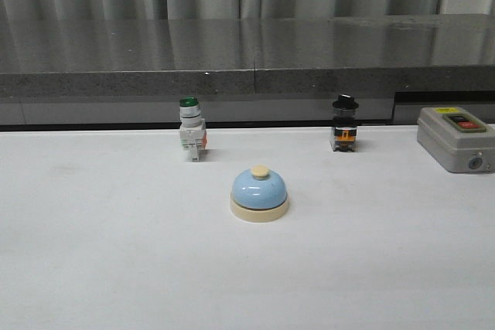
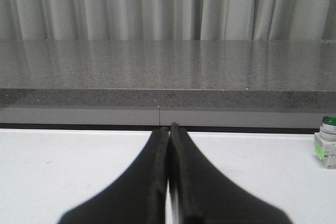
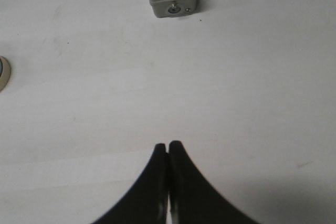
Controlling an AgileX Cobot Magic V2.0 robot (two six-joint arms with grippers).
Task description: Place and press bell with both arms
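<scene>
The light-blue bell (image 1: 259, 193) with cream base and cream button stands upright on the white table (image 1: 108, 253), near the middle. Only its cream base edge (image 3: 3, 73) shows at the border of the right wrist view. Neither arm appears in the front view. My left gripper (image 2: 169, 127) is shut and empty above the table, facing the grey ledge. My right gripper (image 3: 167, 144) is shut and empty over bare table, well apart from the bell.
A green-capped white push-button switch (image 1: 191, 130) stands behind the bell to the left and also shows in the left wrist view (image 2: 328, 141). A black-knobbed switch (image 1: 344, 124) stands back right. A grey box with red button (image 1: 458, 138) sits far right. A grey stone ledge (image 1: 247, 59) runs along the back.
</scene>
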